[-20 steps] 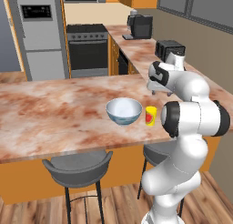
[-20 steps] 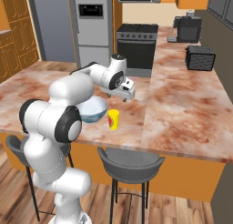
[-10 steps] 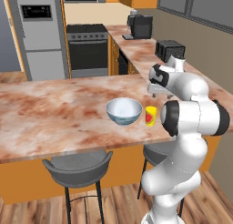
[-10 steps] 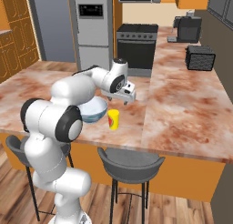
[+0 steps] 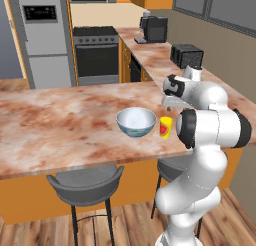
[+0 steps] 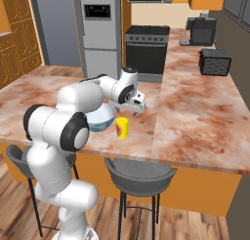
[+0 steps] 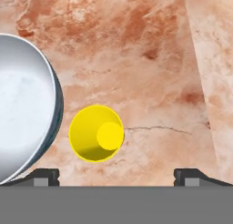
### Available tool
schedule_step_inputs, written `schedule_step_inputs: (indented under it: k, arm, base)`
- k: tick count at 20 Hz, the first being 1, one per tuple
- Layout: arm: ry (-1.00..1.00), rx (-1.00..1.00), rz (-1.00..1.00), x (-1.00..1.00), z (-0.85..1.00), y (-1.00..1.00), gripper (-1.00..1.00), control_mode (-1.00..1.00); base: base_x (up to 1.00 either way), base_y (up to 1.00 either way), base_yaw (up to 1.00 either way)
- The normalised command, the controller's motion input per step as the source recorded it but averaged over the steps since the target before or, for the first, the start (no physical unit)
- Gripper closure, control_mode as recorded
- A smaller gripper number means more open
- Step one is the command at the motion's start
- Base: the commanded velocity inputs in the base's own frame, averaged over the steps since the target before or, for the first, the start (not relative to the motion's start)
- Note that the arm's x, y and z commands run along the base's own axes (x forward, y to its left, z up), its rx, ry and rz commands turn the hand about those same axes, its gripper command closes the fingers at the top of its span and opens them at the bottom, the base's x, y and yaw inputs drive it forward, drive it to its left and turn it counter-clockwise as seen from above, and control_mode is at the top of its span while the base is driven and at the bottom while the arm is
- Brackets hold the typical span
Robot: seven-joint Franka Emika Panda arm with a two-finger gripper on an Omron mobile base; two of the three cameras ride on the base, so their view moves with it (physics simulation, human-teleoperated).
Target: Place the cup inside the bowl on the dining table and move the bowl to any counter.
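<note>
The yellow cup [image 5: 165,127] stands upright on the dining table [image 5: 60,125], just right of the pale blue-white bowl [image 5: 136,122] and a small gap apart from it. My gripper [image 5: 172,104] hangs above the cup, slightly behind it, pointing down. From the right base, the cup [image 6: 121,128], bowl [image 6: 100,118] and gripper [image 6: 138,105] show the same layout. The hand view looks straight down into the cup [image 7: 95,133], with the bowl [image 7: 22,123] at the left. The gripper [image 7: 117,175] is open, its fingertips [image 7: 45,175] wide apart and nothing between them.
Two grey stools [image 5: 85,182] stand under the table's near edge. The counter [image 5: 160,57] runs off to the right rear with a black toaster [image 5: 187,55] and a coffee machine [image 5: 152,29]. A stove [image 5: 96,52] and fridge [image 5: 42,35] stand behind.
The hand has eased slightly lower over the cup. Cup and bowl have not moved.
</note>
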Motion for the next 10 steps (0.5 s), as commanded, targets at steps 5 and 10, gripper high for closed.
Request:
schedule_step_inputs:
  k: [5, 10]
  arm:
    - [0.00, 0.00, 0.04, 0.00, -0.17, 0.00, -1.00, -1.00]
    - [0.00, 0.00, 0.04, 0.00, -0.15, 0.00, -1.00, -1.00]
  base:
    - [0.00, 0.00, 0.00]
    - [0.00, 0.00, 0.00]
